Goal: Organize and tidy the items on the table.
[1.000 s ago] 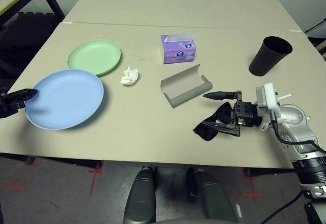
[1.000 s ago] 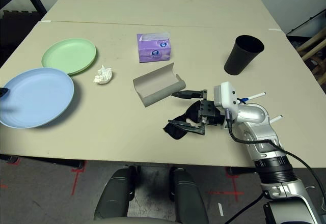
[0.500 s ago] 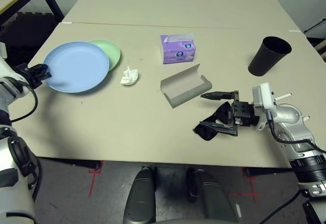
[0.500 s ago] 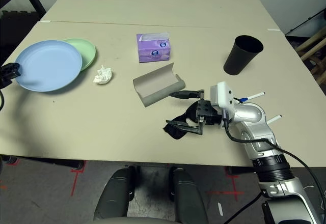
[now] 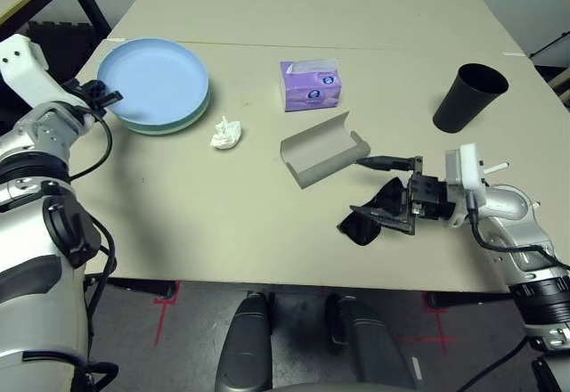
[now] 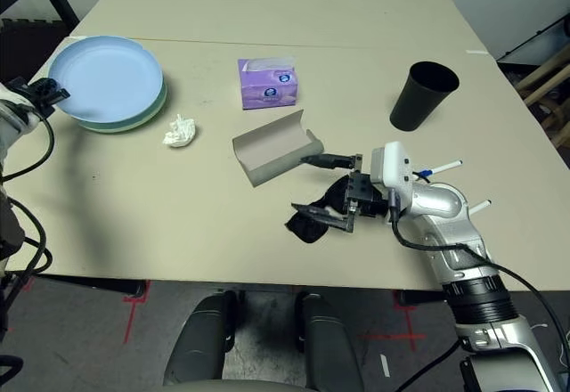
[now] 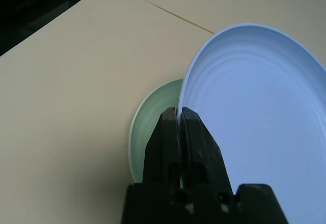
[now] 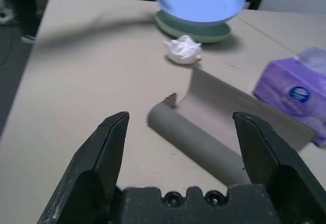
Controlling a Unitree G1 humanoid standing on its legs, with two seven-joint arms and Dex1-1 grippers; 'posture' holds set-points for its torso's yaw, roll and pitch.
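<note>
The left gripper, clamped on the blue plate, has carried it over the green plate; stacking looks nearly done. The right gripper hangs with jaws apart.

The left gripper is pinching the rim of the blue plate, its fingers closed together. The blue plate is overlapping the green plate, which is lying on the table.

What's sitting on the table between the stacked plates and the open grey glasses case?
The crumpled white tissue wad lies between the pale blue plate and the grey oblong glasses case, in both eye views.
</note>
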